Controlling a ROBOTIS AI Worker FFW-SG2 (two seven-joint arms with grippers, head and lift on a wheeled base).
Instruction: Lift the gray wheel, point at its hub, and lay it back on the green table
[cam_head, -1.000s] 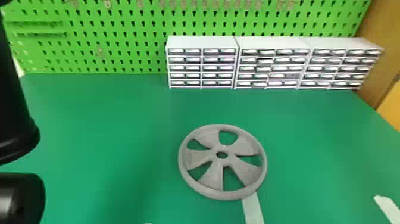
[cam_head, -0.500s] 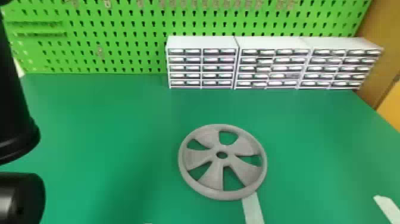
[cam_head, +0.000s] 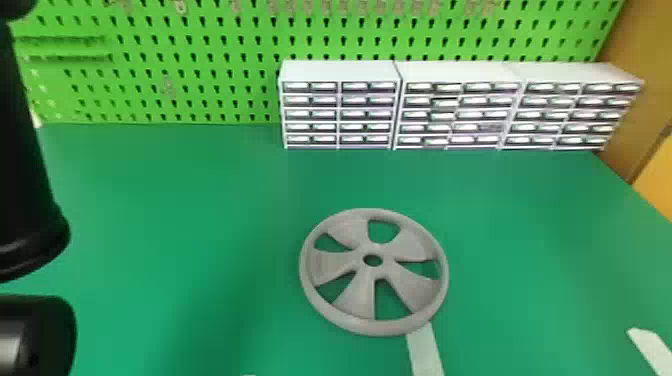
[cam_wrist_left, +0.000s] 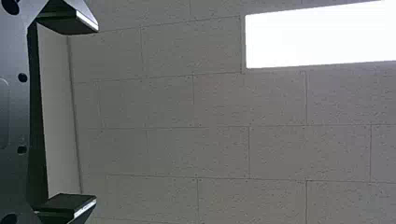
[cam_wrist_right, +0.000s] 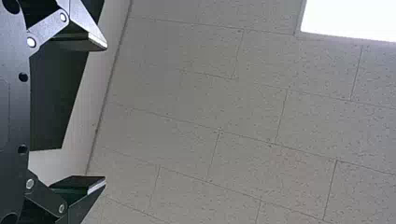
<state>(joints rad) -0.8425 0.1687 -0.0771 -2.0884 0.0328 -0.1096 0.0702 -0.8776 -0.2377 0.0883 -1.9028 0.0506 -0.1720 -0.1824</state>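
A: State the gripper settings.
B: Left gripper (cam_wrist_left: 96, 114): wide, fingers well apart at the frame's left. Right gripper (cam_wrist_right: 106, 113): likewise wide, at its frame's left.
A: State the position of the gray wheel (cam_head: 367, 274).
B: Flat on the green table (cam_head: 200, 225), lower center, head view.

No readable text or labels
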